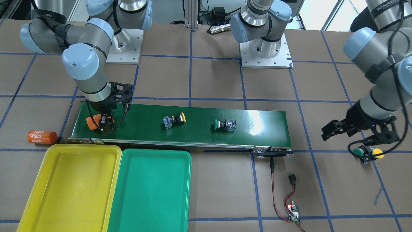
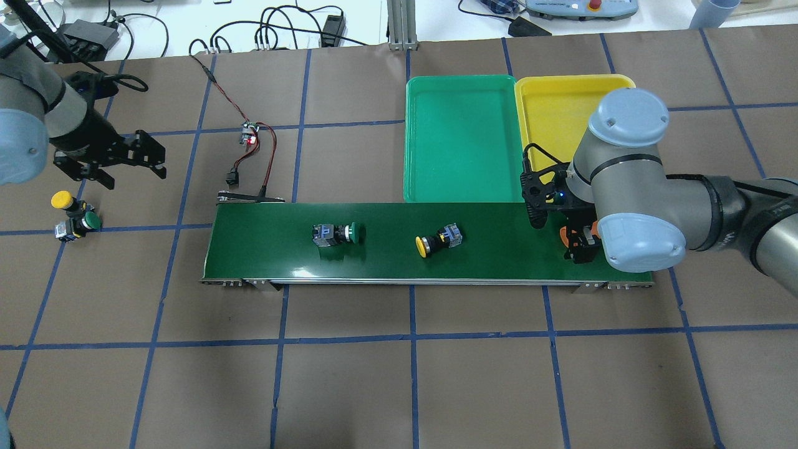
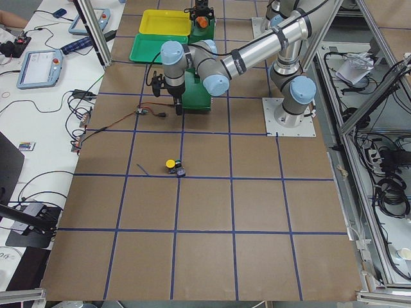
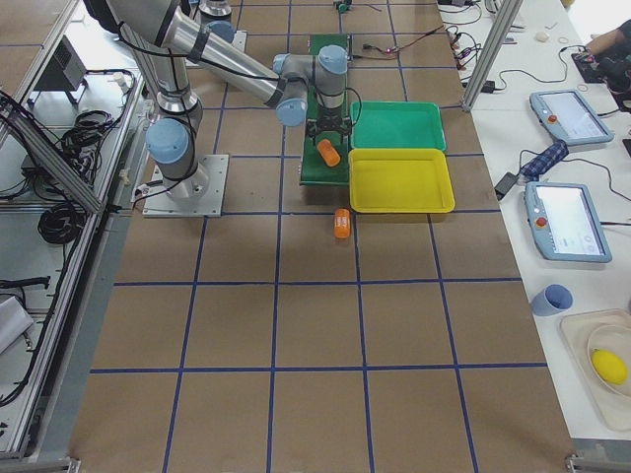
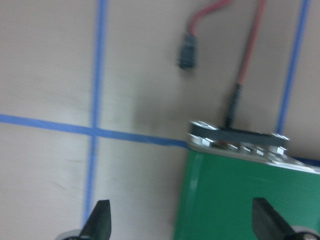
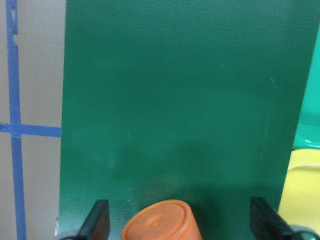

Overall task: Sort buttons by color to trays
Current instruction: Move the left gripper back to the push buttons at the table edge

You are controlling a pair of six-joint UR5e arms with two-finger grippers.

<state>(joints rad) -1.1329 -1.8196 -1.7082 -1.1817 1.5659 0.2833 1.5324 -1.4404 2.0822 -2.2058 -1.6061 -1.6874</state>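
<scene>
- Yellow button [image 2: 430, 243] and green button [image 2: 340, 234] lie on the belt [image 2: 374, 265]. Another pair [image 2: 73, 215] sits side by side on the table, well apart from the trays [image 2: 461, 143].
- Probably light and rigid. Caps may roll, so pinch the blocky body.
- Right gripper [image 6: 180, 212]: fingers spread around an orange cylinder [image 6: 160, 227], not touching.
- Left gripper [image 5: 181, 212]: spread, empty, near the pair.
- Front view shows a second cylinder [image 1: 42, 137]; overhead hides it.
</scene>
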